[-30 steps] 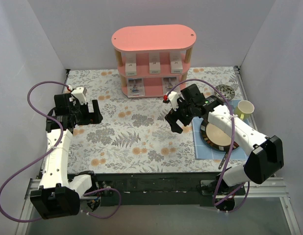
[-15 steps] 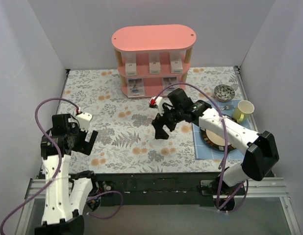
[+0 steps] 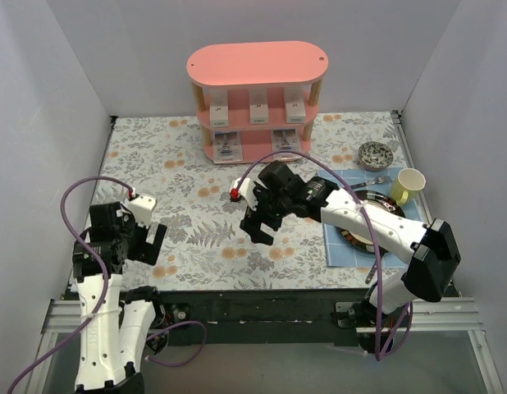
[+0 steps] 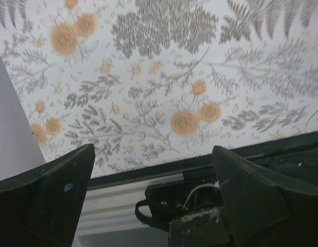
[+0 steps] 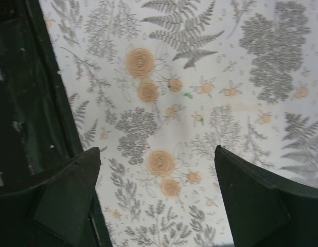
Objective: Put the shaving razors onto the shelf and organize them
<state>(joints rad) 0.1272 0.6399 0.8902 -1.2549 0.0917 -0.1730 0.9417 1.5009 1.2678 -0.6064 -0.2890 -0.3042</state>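
The left pincer [image 3: 147, 243] [image 4: 154, 154] stands wide open with nothing between its dark fingers [image 4: 51, 180]; it hangs over the near left part of the tabletop [image 3: 188, 238], and its own camera looks down on floral cloth and the black front rail. The right pincer [image 3: 258, 231] [image 5: 156, 159] is likewise spread to its full width and holds nothing; it hovers over the middle of the tabletop, its arm reaching in from the right, and only orange flowers and grey ferns show between its fingers [image 5: 61, 190].

Behind the right pincer, at the far edge, stands the shelf [image 3: 258, 61], pink with pale wooden posts; three white boxes [image 3: 259, 104] stand upright side by side on its middle tier; two blister packs [image 3: 226, 146] stand on the bottom tier, one to the left and one to the right; the top tier is bare pink; both pincers are well apart from the shelf.

To the right lies a blue mat [image 3: 344, 254], partly under the right arm; past it, near the right wall, sit a small patterned bowl [image 3: 374, 153] and a yellow cup [image 3: 410, 182]; a purple cable [image 3: 81, 189] loops over the left arm.
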